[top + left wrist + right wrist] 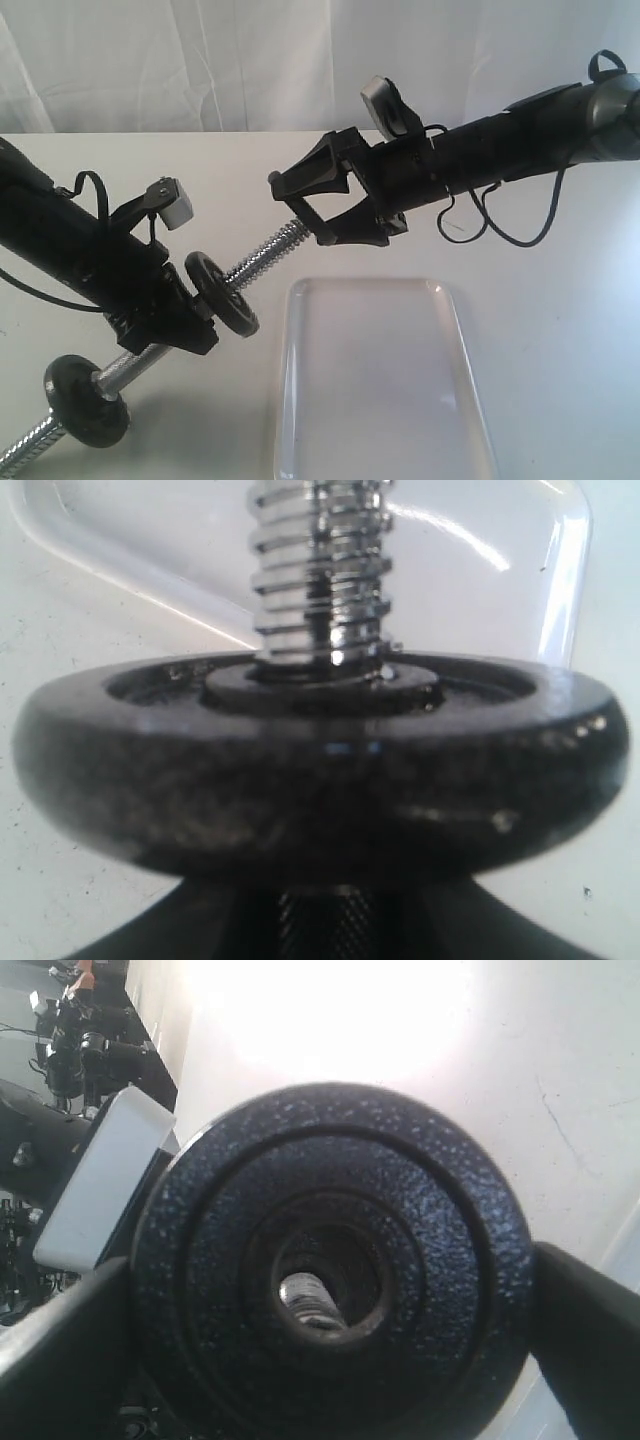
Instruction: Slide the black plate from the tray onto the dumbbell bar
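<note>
Clearly the black plate (420, 1210) is off the tray (370, 400). It sits pinched across its rim between the wide-spread jaws of the right gripper (297, 210), right at the threaded tip of the bar (265, 258), which shows through the centre hole. The left gripper (195, 318) is clamped on the bar's middle, tilting it up off the table. To do this well, I'd judge, the hole should line up squarely with the bar, plate face at right angles to it. Then push gently along the thread toward the fixed disc (222, 295), without snagging on the ridges, while the left arm holds firm.
</note>
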Available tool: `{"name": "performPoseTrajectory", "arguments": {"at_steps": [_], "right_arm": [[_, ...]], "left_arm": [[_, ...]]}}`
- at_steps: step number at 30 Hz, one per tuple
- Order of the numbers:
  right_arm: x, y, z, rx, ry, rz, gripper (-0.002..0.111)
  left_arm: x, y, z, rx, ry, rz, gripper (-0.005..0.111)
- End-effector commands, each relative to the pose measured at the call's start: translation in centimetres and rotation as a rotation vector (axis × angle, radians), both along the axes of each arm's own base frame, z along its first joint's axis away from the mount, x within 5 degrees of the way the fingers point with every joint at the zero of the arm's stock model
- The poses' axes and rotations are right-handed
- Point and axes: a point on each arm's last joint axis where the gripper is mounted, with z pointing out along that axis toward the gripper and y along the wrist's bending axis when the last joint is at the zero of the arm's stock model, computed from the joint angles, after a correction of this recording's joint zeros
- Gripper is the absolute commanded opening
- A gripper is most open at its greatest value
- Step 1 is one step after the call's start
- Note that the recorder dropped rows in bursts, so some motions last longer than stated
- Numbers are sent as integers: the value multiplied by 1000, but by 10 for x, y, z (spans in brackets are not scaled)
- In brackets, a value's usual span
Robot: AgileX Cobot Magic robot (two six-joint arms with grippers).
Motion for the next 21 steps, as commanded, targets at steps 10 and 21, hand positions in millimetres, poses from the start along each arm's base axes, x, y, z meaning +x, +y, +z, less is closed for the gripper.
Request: {"name": "performPoseTrajectory", "arguments": {"at_steps": [10, 21], "right_arm": [[2, 1, 15, 86, -40, 3, 0], [6, -17, 22, 58, -38, -33, 0]], "left_arm": [[-4, -10, 31, -164, 4, 13, 0], [-2, -9, 30, -157, -4, 23, 0]]}}
